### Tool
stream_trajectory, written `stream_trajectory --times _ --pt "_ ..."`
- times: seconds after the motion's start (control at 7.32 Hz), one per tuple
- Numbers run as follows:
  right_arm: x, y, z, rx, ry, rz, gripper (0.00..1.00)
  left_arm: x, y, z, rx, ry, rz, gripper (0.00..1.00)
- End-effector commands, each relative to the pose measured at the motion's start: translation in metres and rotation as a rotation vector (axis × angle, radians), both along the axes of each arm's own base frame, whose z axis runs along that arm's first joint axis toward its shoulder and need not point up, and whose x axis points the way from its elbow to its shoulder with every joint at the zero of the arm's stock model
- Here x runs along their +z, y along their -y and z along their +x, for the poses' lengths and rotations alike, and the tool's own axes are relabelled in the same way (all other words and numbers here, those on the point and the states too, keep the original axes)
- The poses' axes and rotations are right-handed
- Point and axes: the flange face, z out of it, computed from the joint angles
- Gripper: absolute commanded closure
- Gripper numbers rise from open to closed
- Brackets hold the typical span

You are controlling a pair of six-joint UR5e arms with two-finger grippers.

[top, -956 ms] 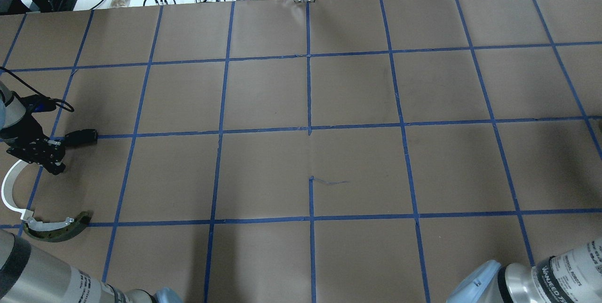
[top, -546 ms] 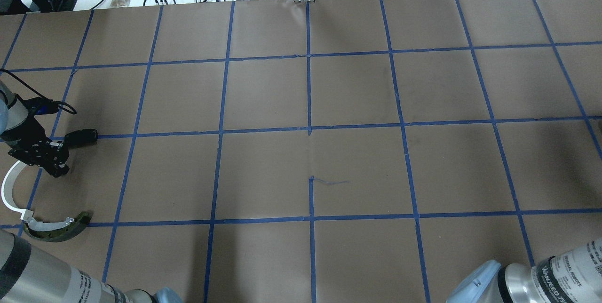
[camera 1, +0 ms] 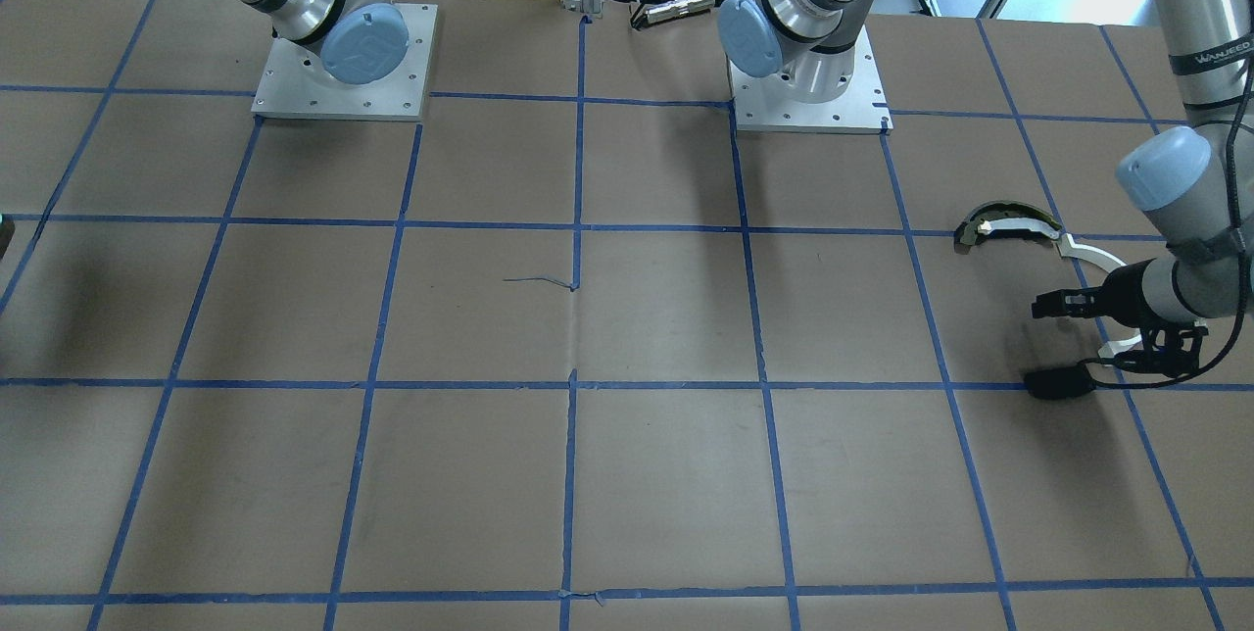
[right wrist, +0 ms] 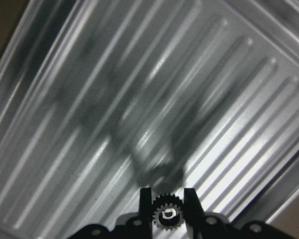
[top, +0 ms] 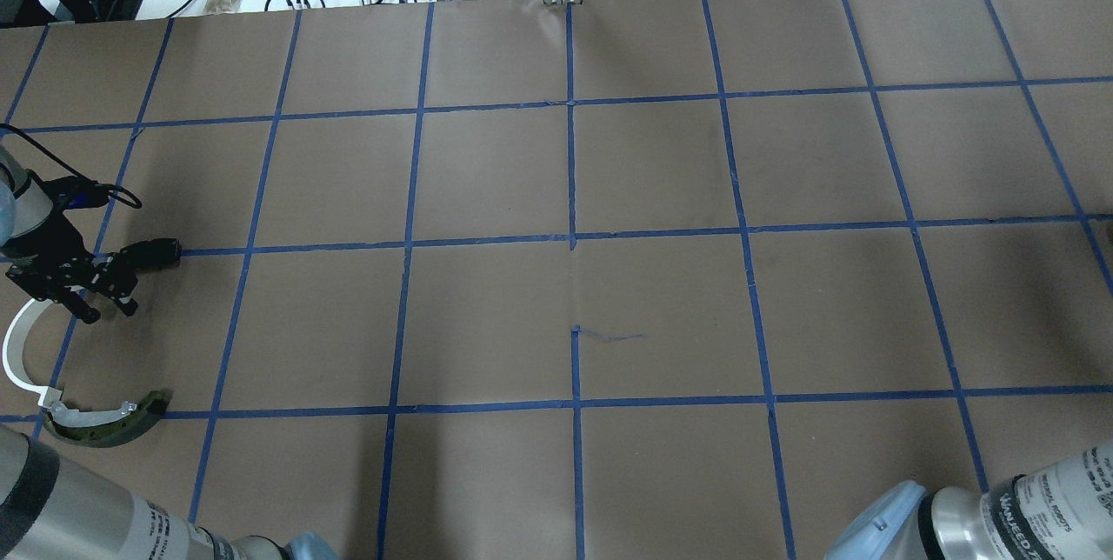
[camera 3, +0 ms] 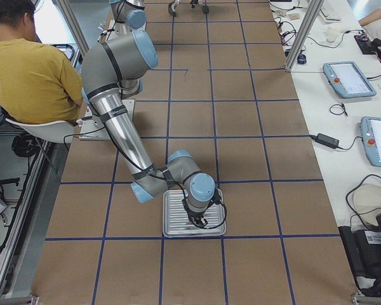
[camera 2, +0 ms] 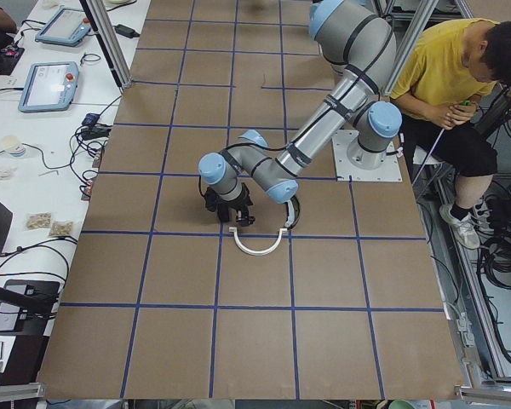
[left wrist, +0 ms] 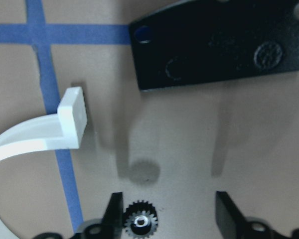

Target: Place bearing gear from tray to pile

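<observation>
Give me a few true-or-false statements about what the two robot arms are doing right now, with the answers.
1. The right gripper is shut on a small gear. True.
2. That gripper hangs over bare brown paper. False: it is over the ribbed metal tray.
3. The left gripper is clamped on a gear. False: its jaws stand wide apart, and a second gear shows beside one finger only.
4. A black plate lies flat on the table ahead of the left gripper. True.
5. The white curved strip lies on the table, outside the tray. True.
</observation>
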Motion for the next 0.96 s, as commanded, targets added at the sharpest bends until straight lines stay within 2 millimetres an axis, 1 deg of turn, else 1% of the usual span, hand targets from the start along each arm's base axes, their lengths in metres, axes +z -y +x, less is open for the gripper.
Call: stream_trajectory --times 0.0,0.14,0.27,0.41,0.55,0.68,0.82 --pt "0.062 0.034 0.077 0.002 0.036 0.028 1.00 0.001 0.001 -0.003 -0.006 0.000 -0.001 0.21" --pt "0.078 0.066 0.141 -0.038 0.052 0.048 1.00 0.002 0.002 -0.002 -0.001 0.003 -0.004 0.27" --pt "0.097 0.089 0.216 -0.066 0.073 0.083 1.00 0.001 0.003 -0.004 0.004 0.005 -0.003 0.28" --pt "0.113 0.106 0.301 -0.168 0.121 0.074 1.00 0.008 0.008 -0.014 -0.016 0.015 -0.011 0.23" --pt "0.133 0.110 0.392 -0.253 0.136 0.043 1.00 0.021 0.023 -0.029 -0.050 0.035 -0.036 0.05" --pt "0.132 0.112 0.485 -0.383 0.098 0.038 1.00 0.034 0.037 -0.045 -0.085 0.052 -0.062 0.00" --pt "0.131 0.109 0.581 -0.444 0.071 0.008 1.00 0.051 0.050 -0.052 -0.108 0.074 -0.092 0.00"
